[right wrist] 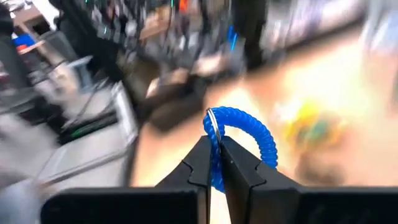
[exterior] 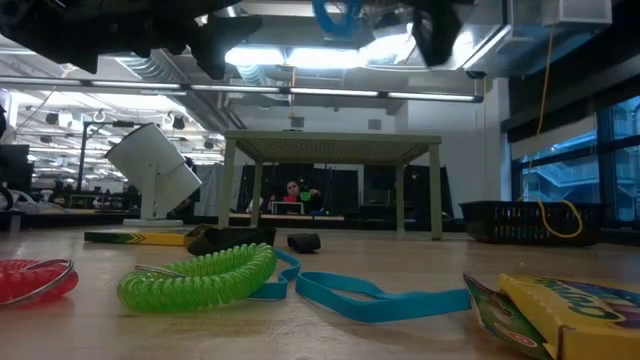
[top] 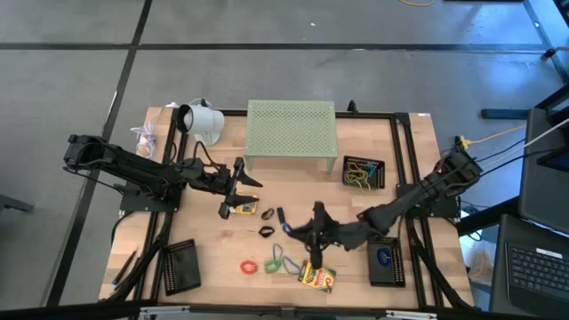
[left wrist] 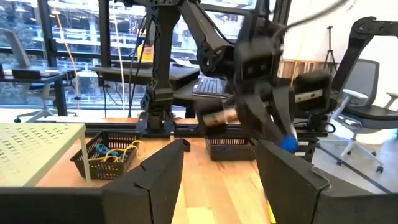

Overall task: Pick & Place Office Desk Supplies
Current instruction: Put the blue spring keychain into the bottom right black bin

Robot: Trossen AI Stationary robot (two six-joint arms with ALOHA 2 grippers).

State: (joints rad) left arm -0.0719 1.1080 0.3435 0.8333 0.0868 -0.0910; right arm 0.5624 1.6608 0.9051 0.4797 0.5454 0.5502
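My right gripper point(right wrist: 214, 165) hangs above the table's near middle, shut on a blue coiled loop point(right wrist: 249, 134), which also shows in the high view as the blue coil point(top: 281, 215). On the table below lie a red coil point(top: 248, 266), a green coil point(top: 272, 265), a flat blue band point(top: 289, 263) and a yellow-and-green crayon box point(top: 317, 277). My left gripper point(top: 240, 182) stands open above a second crayon box point(top: 242, 211), touching nothing. Two small black loops point(top: 267, 232) rest on the wood between the arms. My right gripper pinches the blue coil between its two fingertips, on the stretch beside the coil's metal ring point(right wrist: 213, 127). The fingers come from the table's right side, nearly level and tipped slightly down. The rest of the coil arcs out past the fingertips, lifted clear of the table point(exterior: 335, 15).
A pale green perforated stand point(top: 291, 133) and a white lamp-like object point(top: 203, 120) stand at the far side. Black baskets sit at far right point(top: 364, 172), near right point(top: 386, 260) and near left point(top: 181, 265); the far right one holds cords.
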